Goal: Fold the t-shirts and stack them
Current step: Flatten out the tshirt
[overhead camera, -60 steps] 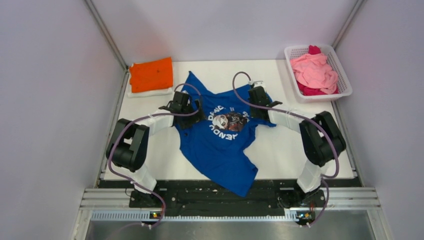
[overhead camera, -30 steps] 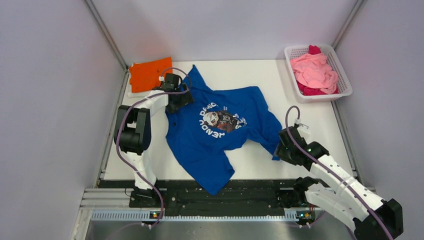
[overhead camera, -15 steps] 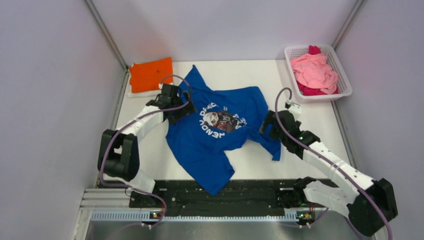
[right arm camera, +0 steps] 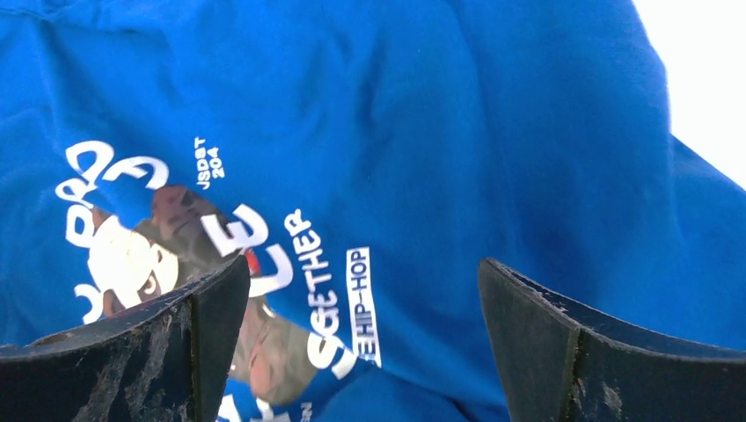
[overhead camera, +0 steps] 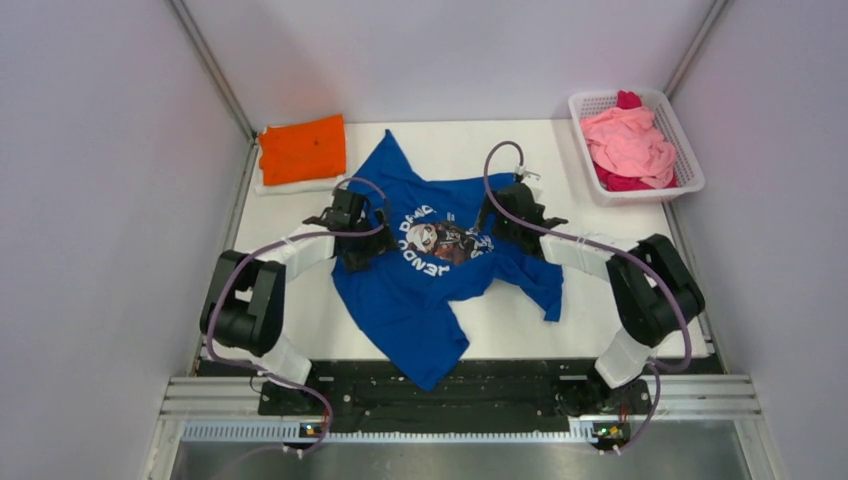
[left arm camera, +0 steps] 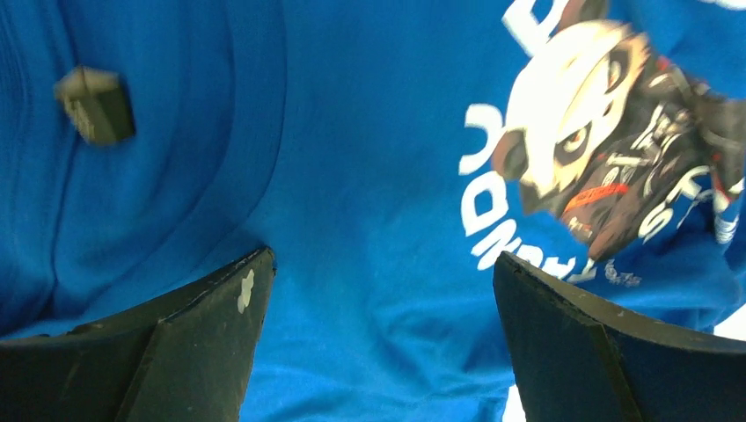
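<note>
Left pincer (left arm camera: pixel 378 259) and right pincer (right arm camera: pixel 361 264) gape wide, empty, seemingly just above the blue tee (overhead camera: pixel 420 290) spread beneath them on the desk (overhead camera: pixel 510 330); limp, light cloth, best pinched at a sleeve edge

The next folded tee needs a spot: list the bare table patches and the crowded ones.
Free: the back strip between the orange t-shirt and the basket, beyond the blue t-shirt; the front strip right of its hem. Crowded: the centre, with the left gripper and right gripper over it.

White table (overhead camera: pixel 450 150) carries blue tee (overhead camera: pixel 420 290) (spread, rumpled), orange tee (overhead camera: pixel 302 148), basket (overhead camera: pixel 645 192).
</note>
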